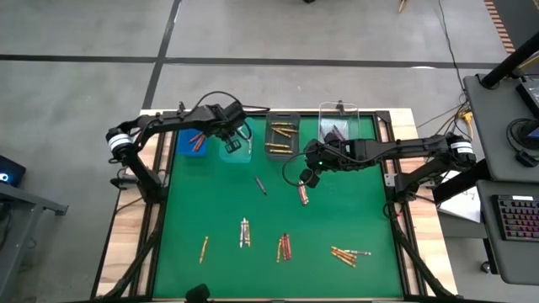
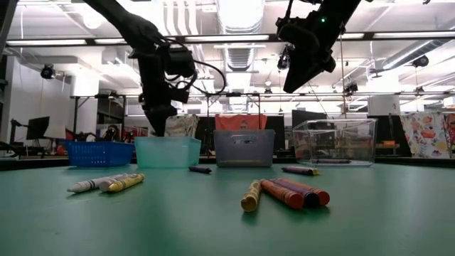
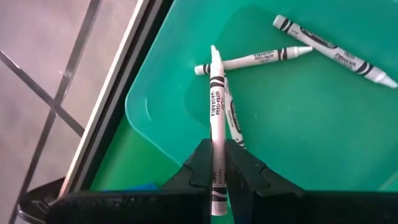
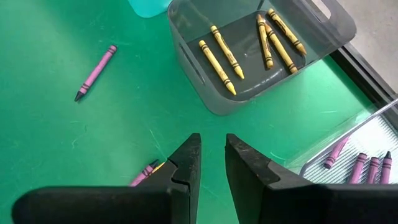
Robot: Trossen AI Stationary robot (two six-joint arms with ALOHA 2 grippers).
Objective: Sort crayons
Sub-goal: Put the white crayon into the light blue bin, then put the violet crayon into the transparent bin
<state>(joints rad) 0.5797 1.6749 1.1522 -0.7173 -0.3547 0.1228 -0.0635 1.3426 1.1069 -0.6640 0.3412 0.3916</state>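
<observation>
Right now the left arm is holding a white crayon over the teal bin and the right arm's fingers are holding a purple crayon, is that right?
Not quite. The left gripper does hold a white crayon over the teal bin, but the right gripper holds nothing: the right wrist view shows bare green mat between its open fingers. The purple crayon lies loose on the mat.

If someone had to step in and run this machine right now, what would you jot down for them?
Left gripper: shut on a white crayon, held over the teal bin, which has three white crayons inside.
Right gripper: open, empty, above the mat near the grey bin.
Done: gold crayons in the grey bin, purple ones in the clear bin, some in the blue bin.
Left: release the white crayon; loose crayons on the green mat, including a lone purple crayon, need sorting.
</observation>
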